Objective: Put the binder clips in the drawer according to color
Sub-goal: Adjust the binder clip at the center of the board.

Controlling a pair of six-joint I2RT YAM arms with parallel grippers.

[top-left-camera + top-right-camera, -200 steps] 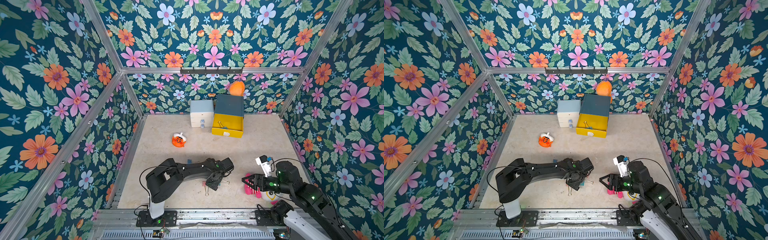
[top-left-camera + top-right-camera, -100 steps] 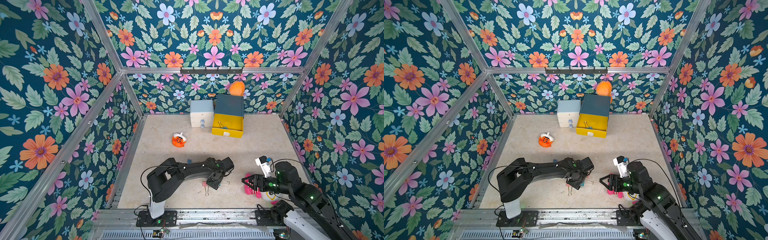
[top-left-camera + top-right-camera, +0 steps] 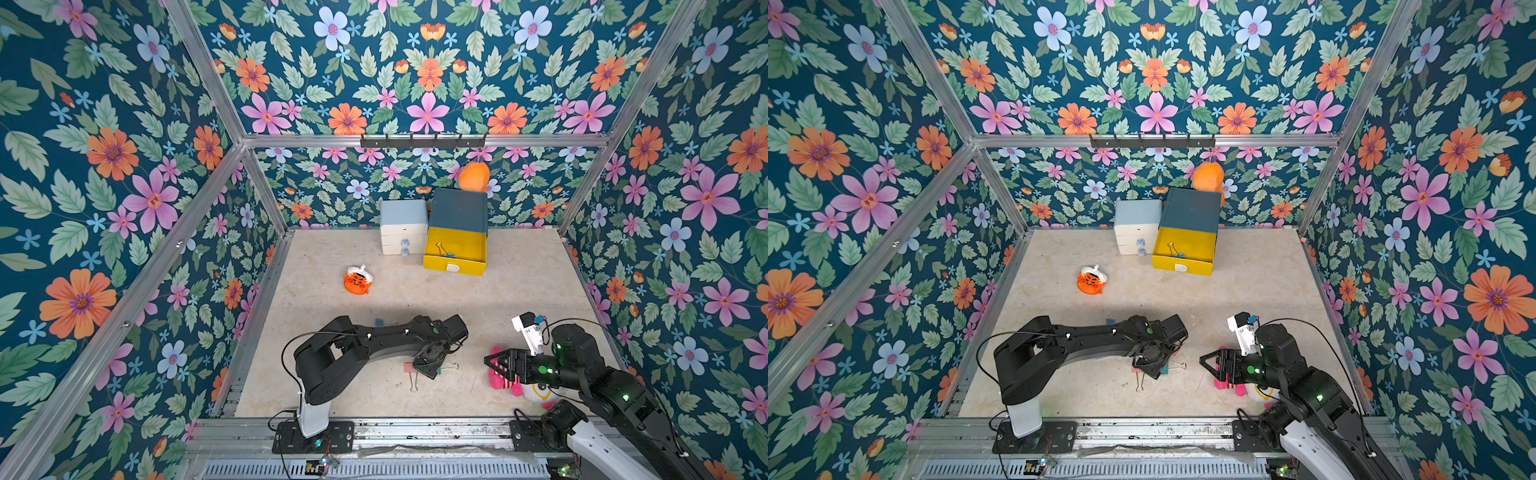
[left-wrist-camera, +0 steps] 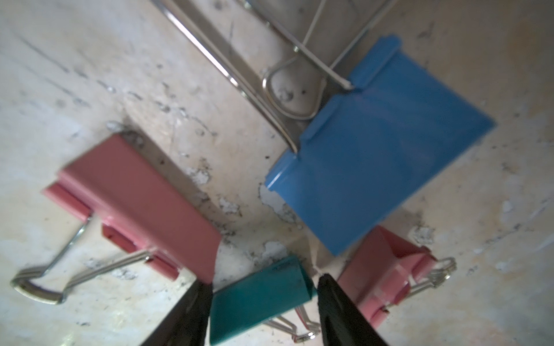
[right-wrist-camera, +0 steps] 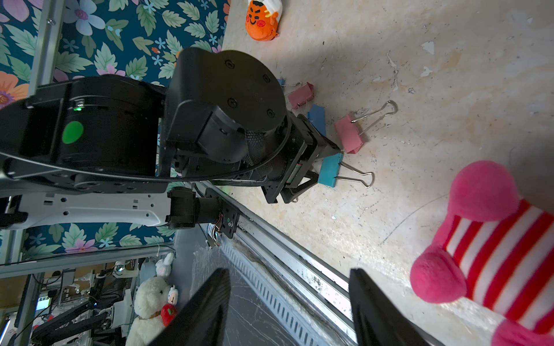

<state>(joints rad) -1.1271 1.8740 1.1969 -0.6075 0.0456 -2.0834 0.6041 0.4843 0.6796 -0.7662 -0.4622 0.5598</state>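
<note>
The teal binder clip, with silver wire handles, lies on the counter; the left jaws stand part open around its body. Its handles lie flat, pointing toward the right arm; the right jaws gape empty.

Left wrist view: two pink clips, one blue clip, one teal clip.

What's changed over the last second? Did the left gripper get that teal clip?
The left gripper closed a little around the teal binder clip, its fingers on either side but not yet gripping it; the clip lies on the table. The arm barely shifted. Unchanged: right gripper open and empty, pink clip alongside, yellow drawer pulled out.
</note>
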